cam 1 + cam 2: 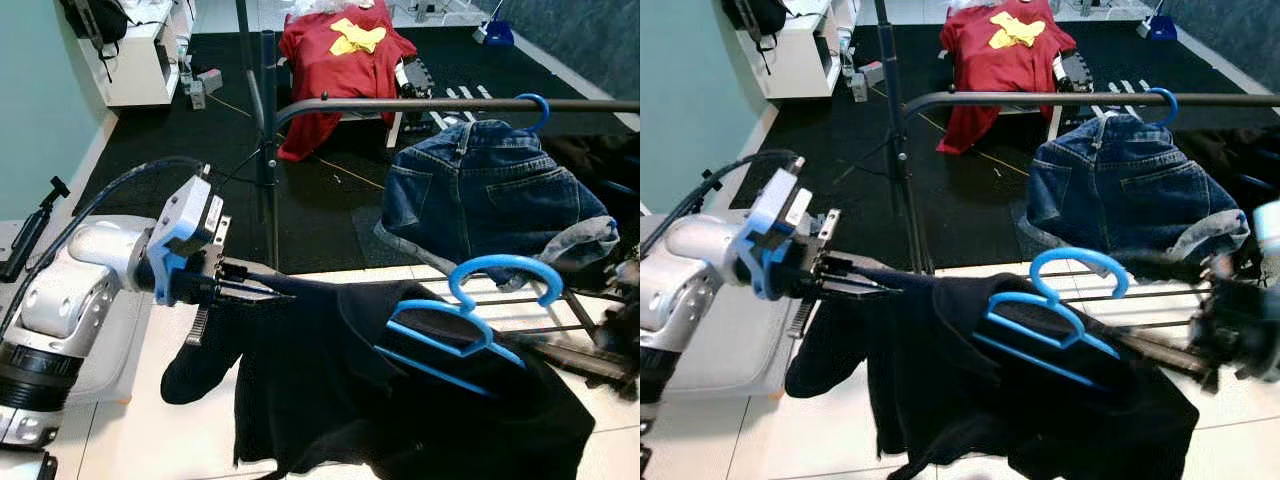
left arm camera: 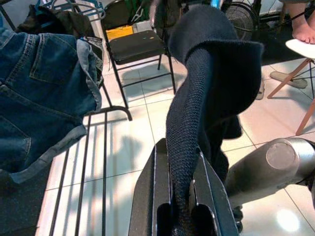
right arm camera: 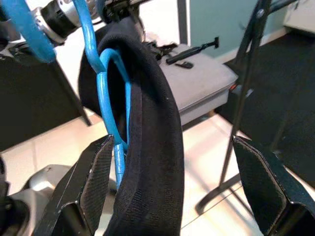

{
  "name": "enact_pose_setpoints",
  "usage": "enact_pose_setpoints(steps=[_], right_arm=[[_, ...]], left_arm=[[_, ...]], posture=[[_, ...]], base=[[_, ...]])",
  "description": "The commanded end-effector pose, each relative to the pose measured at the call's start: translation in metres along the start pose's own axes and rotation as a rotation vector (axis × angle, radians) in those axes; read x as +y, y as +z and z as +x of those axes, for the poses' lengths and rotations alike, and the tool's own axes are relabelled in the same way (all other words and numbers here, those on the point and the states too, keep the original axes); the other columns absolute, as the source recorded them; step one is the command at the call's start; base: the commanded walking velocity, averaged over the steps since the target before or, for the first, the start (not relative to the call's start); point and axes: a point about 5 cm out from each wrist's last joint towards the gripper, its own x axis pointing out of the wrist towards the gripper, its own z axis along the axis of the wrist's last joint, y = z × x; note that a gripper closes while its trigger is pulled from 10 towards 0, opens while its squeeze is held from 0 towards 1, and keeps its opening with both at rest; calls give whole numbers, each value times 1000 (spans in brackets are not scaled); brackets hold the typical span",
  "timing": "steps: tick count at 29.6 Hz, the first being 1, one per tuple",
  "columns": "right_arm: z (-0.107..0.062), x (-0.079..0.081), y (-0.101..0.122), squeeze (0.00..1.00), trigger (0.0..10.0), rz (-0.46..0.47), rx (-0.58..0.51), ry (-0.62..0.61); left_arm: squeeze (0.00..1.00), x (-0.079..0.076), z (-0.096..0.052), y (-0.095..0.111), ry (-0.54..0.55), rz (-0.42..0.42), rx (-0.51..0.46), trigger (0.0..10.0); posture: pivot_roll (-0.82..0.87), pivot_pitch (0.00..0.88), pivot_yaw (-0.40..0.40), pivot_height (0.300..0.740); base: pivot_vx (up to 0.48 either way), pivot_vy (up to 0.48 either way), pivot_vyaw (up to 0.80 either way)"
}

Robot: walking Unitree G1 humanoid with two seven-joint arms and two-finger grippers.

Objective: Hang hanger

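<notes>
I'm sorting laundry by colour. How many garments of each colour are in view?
Black garment: 1
Blue denim shorts: 1
Red shirt: 1
Total: 3

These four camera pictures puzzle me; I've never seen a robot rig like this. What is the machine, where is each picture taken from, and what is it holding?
It is a humanoid robot. The two wide pictures come from its head, looking down; the other two come from cameras on its wrists.

The left gripper is pinched shut on a black sweater. A blue hanger sits in that sweater. In the right wrist view, the right gripper stands open around the sweater and hanger.

Beyond is a clothes rail, where denim shorts already hang on another blue hanger. A red shirt lies further back.
</notes>
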Motion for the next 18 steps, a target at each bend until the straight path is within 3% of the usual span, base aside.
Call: enact_pose_setpoints(steps=[1,9,18], right_arm=[[11,11,0,0,10000,30,-11,103],[15,13,-2,0,10000,42,10,113],[19,17,15,0,10000,16,-121,151]], left_arm=[[0,1,9,8,-22,28,-48,10000],[0,1,15,10,-53,28,-59,10000],[0,2,21,8,-63,24,-58,10000]], posture=[[-90,131,-6,740],[-97,131,0,740],[-96,132,4,740]], base=[[0,0,0],[0,0,0],[0,0,0]])
